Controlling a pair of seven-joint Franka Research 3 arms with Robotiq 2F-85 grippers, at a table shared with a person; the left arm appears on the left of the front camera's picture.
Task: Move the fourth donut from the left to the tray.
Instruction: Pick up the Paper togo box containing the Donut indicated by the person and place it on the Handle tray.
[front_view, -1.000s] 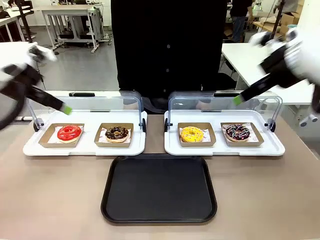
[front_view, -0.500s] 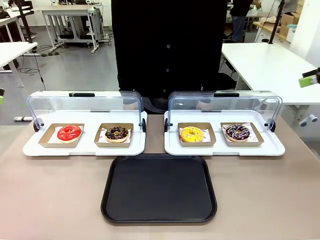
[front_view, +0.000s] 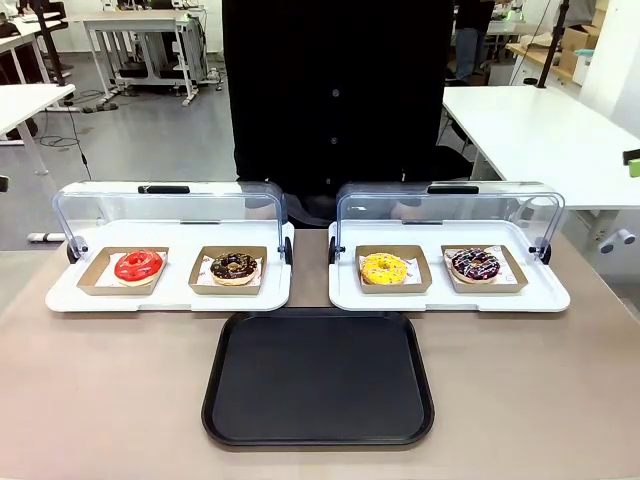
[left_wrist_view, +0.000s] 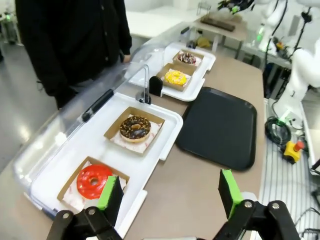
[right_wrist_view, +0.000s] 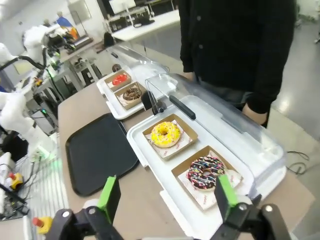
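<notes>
We saw the fourth donut (front_view: 475, 264), chocolate with pink-white stripes, resting in its small cardboard tray (front_view: 512, 283) on the right-hand white tray (front_view: 548, 298), whose clear lid stood raised. The black tray (front_view: 318, 385) lay nearer us, between the white trays. Our left gripper (left_wrist_view: 169, 189) and right gripper (right_wrist_view: 166, 192) hovered above the table, fingers spread wide.

The fourth donut (front_view: 475, 264) sits rightmost, behind the tray (front_view: 318, 380).

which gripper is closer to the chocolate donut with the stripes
Right. The right gripper sits high and off to the right of the striped donut; the left gripper is at the row's far end by the red donut.
</notes>
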